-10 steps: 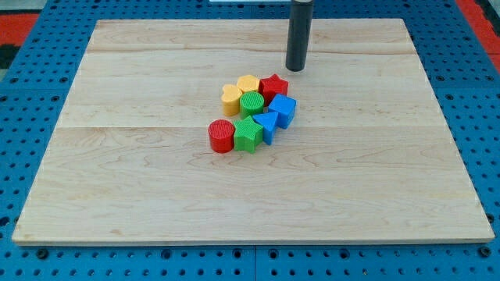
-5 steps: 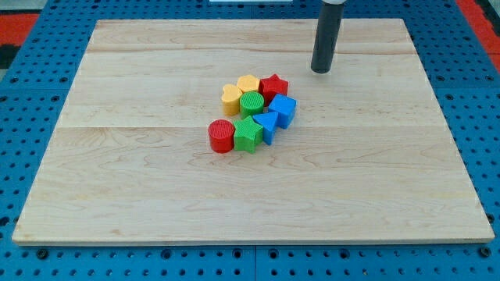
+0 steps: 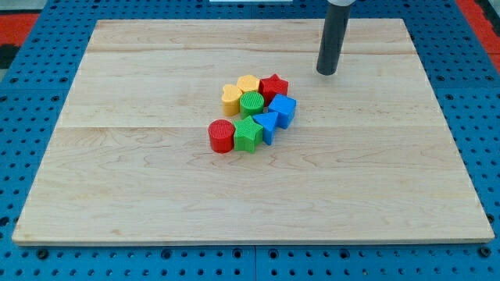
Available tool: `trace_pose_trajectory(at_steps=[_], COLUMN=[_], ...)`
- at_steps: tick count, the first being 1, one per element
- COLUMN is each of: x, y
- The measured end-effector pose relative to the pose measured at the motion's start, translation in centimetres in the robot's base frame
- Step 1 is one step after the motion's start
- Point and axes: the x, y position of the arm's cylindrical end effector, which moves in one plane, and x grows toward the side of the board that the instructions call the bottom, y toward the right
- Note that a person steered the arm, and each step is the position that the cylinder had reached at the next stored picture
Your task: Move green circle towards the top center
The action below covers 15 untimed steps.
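The green circle [image 3: 251, 104] sits in the middle of a tight cluster of blocks near the board's centre. Around it are a yellow heart [image 3: 230, 97], a yellow hexagon-like block [image 3: 248, 83], a red star [image 3: 274, 85], a blue cube [image 3: 283, 110], a blue triangle-like block [image 3: 267, 125], a green star [image 3: 248, 135] and a red circle [image 3: 221, 136]. My tip [image 3: 326, 72] rests on the board up and to the right of the cluster, well apart from every block.
The wooden board [image 3: 141, 187] lies on a blue pegboard surface [image 3: 484, 94]. A red area [image 3: 16, 23] shows at the view's top left corner.
My tip has moved to the view's right, from just up and right of the red star to a spot further right of the cluster. The blocks have not moved.
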Motion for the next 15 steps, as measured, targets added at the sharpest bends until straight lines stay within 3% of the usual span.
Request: trace_pose_trajectory(at_steps=[3, 4, 5, 6, 8, 10, 14, 15], x=[13.0, 13.1, 12.8, 9.6, 6.5, 6.8, -2.6, -2.6], y=[0.2, -5.8, -11.8, -14.5, -11.0, -8.5, -7.8, -9.9])
